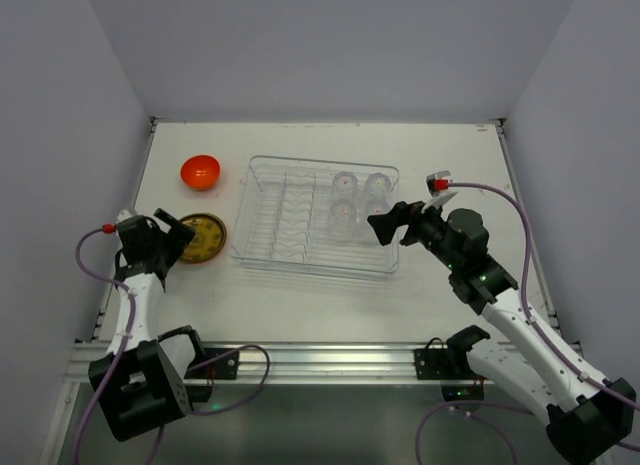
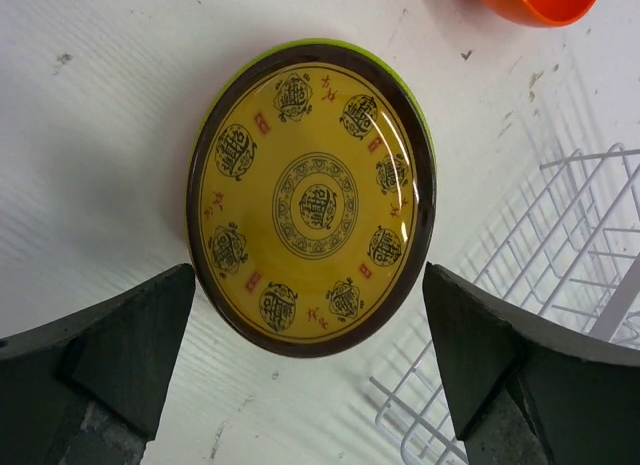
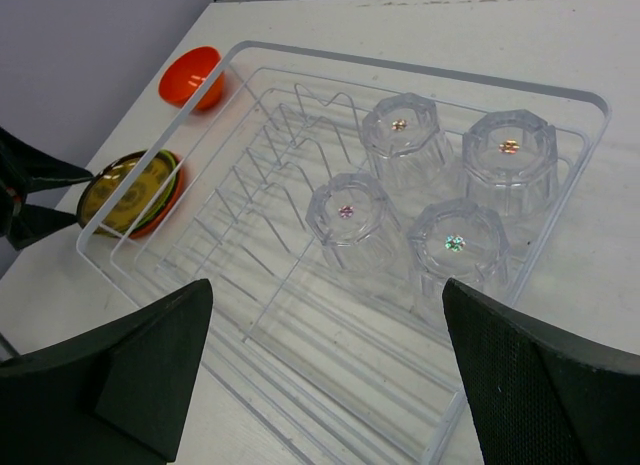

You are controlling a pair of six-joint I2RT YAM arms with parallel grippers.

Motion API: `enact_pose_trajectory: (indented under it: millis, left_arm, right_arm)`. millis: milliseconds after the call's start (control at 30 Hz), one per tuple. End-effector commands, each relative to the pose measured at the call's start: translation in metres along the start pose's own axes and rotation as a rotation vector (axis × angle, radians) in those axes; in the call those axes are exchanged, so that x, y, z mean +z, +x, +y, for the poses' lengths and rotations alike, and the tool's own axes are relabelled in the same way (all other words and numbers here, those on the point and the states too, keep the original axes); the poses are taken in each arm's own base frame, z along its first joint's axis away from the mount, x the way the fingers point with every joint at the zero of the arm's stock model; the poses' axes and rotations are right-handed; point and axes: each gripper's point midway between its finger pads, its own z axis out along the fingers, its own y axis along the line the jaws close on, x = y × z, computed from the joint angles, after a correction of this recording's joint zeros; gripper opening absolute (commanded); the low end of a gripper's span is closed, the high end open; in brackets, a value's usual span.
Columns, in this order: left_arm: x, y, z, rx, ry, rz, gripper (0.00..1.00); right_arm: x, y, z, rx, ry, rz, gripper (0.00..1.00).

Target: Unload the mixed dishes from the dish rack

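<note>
**Limited visibility.** The plate stack point(image 1: 203, 238) lies on the table point(image 1: 330, 305), left of the rack point(image 1: 275, 220). The yellow-brown top plate point(image 2: 311, 198) covers the plates below. Only a lime green edge shows in the left wrist view, and green and orange edges in the right wrist view point(image 3: 135, 193). A black plate cannot be made out. The bowl point(image 2: 535, 0) is cut off by the top edge of the left wrist view. The clear rack point(image 2: 560, 245) is hard to trace against the white table.

**Grippers.** The left gripper point(image 1: 175, 237) stands over the stack with its jaws wide apart and holds nothing. Its fingers point(image 2: 120, 335) flank the plate's near rim. The right gripper point(image 1: 385, 223) hovers at the rack's right end, jaws fully apart and empty.

**Surroundings.** Four cups point(image 1: 344, 217) stand upside down in the right part of the rack point(image 3: 270, 245), grouped two by two point(image 3: 346, 220). The ribbed left part holds no dishes. The orange bowl point(image 1: 200, 171) rests on the table beyond the stack, near the rack's far left corner.
</note>
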Motion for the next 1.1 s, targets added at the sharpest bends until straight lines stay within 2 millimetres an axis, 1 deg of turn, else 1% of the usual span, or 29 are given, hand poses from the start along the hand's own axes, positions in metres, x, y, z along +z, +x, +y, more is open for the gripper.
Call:
enact_pose_trajectory:
  millis: [0,33,67,100,200,233,333,367,400,433,467,500,533,567,600,633,667,700,733,767,800,833,867,900,933,967,1000,1033,1067]
  left_arm:
    - [-0.017,-0.03,-0.009,0.057,0.0,-0.127,1.0]
    - [-0.022,-0.036,-0.012,0.066,0.001,-0.147,1.0]
    - [-0.023,-0.039,-0.013,0.074,-0.003,-0.152,1.0]
    - [-0.024,-0.038,-0.013,0.092,-0.008,-0.138,1.0]
    - [-0.02,-0.035,-0.016,0.112,-0.001,-0.095,1.0]
    - [-0.016,-0.032,-0.015,0.116,-0.004,-0.073,1.0]
    - [-0.019,-0.027,-0.023,0.14,0.031,-0.051,1.0]
    - [-0.026,-0.028,-0.035,0.168,0.073,-0.065,1.0]
    - [-0.033,-0.034,-0.048,0.204,0.108,-0.09,1.0]
    - [-0.044,-0.029,-0.071,0.259,0.171,-0.096,1.0]
    - [-0.051,-0.031,-0.084,0.296,0.187,-0.115,1.0]
    - [-0.065,-0.038,-0.105,0.324,0.217,-0.135,1.0]
    - [-0.073,-0.022,-0.129,0.383,0.267,-0.104,1.0]
    - [-0.08,-0.02,-0.14,0.413,0.267,-0.126,1.0]
    - [-0.092,-0.022,-0.159,0.438,0.298,-0.147,1.0]
    - [-0.101,0.003,-0.181,0.503,0.363,-0.108,1.0]
    - [-0.106,0.01,-0.193,0.537,0.379,-0.113,1.0]
    - [-0.11,0.021,-0.204,0.57,0.399,-0.096,1.0]
    - [-0.119,0.054,-0.232,0.65,0.46,-0.039,1.0]
    - [-0.118,0.067,-0.242,0.7,0.451,-0.044,1.0]
    - [-0.119,0.083,-0.253,0.746,0.456,-0.03,1.0]
    - [-0.112,0.127,-0.262,0.845,0.457,0.04,1.0]
    - [-0.118,0.134,-0.283,0.865,0.48,0.026,1.0]
    - [-0.116,0.148,-0.29,0.892,0.472,0.043,1.0]
    - [-0.104,0.178,-0.293,0.948,0.451,0.083,1.0]
    - [-0.107,0.182,-0.31,0.941,0.47,0.074,1.0]
    - [-0.104,0.191,-0.316,0.95,0.472,0.085,1.0]
    - [-0.089,0.212,-0.316,0.983,0.449,0.118,1.0]
    - [-0.091,0.217,-0.329,0.978,0.472,0.122,1.0]
  right_arm:
    - [0.001,-0.009,-0.013,0.012,0.082,-0.017,0.99]
    - [0.001,-0.008,-0.015,0.015,0.099,-0.012,0.99]
    - [0.001,-0.009,-0.018,0.024,0.119,-0.002,0.99]
    - [0.004,-0.009,-0.024,0.043,0.16,0.0,0.99]
    - [0.007,-0.006,-0.032,0.056,0.213,0.03,0.99]
    - [0.008,-0.005,-0.032,0.056,0.211,0.038,0.99]
    - [0.008,-0.006,-0.029,0.07,0.205,0.036,0.99]
    - [0.007,-0.008,-0.028,0.073,0.2,0.031,0.99]
    - [0.007,-0.009,-0.026,0.09,0.197,0.027,0.99]
    - [0.004,-0.012,-0.025,0.098,0.193,0.022,0.99]
    - [0.003,-0.014,-0.023,0.102,0.191,0.019,0.99]
    - [0.001,-0.016,-0.021,0.105,0.184,0.015,0.99]
    - [-0.001,-0.018,-0.02,0.105,0.18,0.008,0.99]
    - [-0.007,-0.022,-0.019,0.103,0.182,-0.006,0.99]
    - [-0.01,-0.024,-0.02,0.104,0.189,-0.012,0.99]
    - [-0.015,-0.026,-0.021,0.105,0.2,-0.022,0.99]
    - [-0.024,-0.027,-0.025,0.112,0.226,-0.038,0.99]
    - [-0.03,-0.028,-0.028,0.119,0.245,-0.049,0.99]
    - [-0.036,-0.023,-0.032,0.127,0.272,-0.038,0.99]
    - [-0.045,-0.027,-0.035,0.136,0.293,-0.067,0.99]
    - [-0.05,-0.026,-0.038,0.137,0.31,-0.072,0.99]
    - [-0.056,-0.026,-0.041,0.136,0.33,-0.08,0.99]
    - [-0.062,-0.022,-0.045,0.14,0.353,-0.071,0.99]
    - [-0.071,-0.026,-0.046,0.145,0.363,-0.101,0.99]
    - [-0.076,-0.026,-0.047,0.151,0.373,-0.109,0.99]
    - [-0.082,-0.022,-0.05,0.163,0.389,-0.104,0.99]
    - [-0.089,-0.026,-0.048,0.165,0.382,-0.128,0.99]
    - [-0.092,-0.023,-0.049,0.165,0.383,-0.122,0.99]
    - [-0.094,-0.021,-0.049,0.166,0.382,-0.12,0.99]
